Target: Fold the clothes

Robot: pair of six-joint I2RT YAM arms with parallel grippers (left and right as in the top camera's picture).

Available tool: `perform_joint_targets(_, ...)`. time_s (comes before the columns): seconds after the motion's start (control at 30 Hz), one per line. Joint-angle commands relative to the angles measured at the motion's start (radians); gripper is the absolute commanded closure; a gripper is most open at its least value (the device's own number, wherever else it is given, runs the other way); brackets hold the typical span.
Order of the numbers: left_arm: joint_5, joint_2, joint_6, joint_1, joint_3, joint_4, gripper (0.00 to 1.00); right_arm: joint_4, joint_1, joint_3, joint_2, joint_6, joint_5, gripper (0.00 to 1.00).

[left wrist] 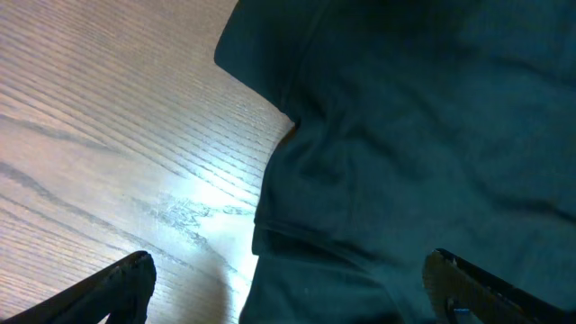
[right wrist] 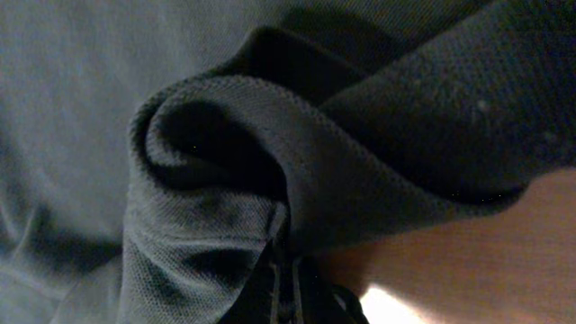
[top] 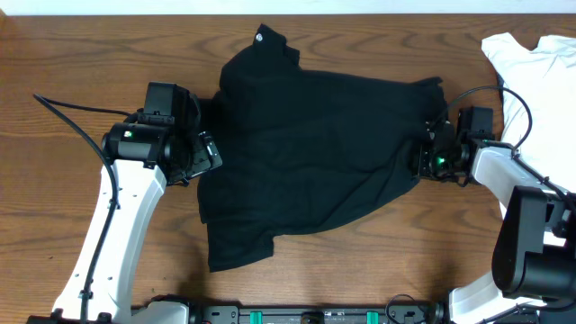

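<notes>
The black shirt (top: 315, 153) lies spread over the middle of the wooden table, collar toward the left. My left gripper (top: 205, 148) stands open at the shirt's left edge, and in the left wrist view its fingers (left wrist: 99, 292) straddle the cloth's edge (left wrist: 360, 180) without touching it. My right gripper (top: 423, 155) is at the shirt's right edge. In the right wrist view it is shut (right wrist: 286, 279) on a bunched fold of the black fabric (right wrist: 207, 162).
A white shirt (top: 531, 81) lies at the far right of the table, partly under the right arm. Bare wood (top: 54, 54) shows left of and in front of the black shirt.
</notes>
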Motion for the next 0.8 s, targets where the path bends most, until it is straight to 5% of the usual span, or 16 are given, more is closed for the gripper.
perform_joint_targets(0.0,-0.009,0.002,-0.013,0.000,0.005,-0.002,0.03,-0.065,0.005,0.068,-0.021,-0.002,0.005,0.99)
perform_joint_targets(0.43,-0.008,0.002,-0.013,0.000,0.005,0.002,0.04,-0.376,0.001,0.123,-0.119,0.180,0.233,0.98)
perform_joint_targets(0.77,-0.009,0.002,-0.013,0.000,0.005,0.002,0.04,-0.396,0.003,0.116,-0.119,0.183,0.239,0.86)
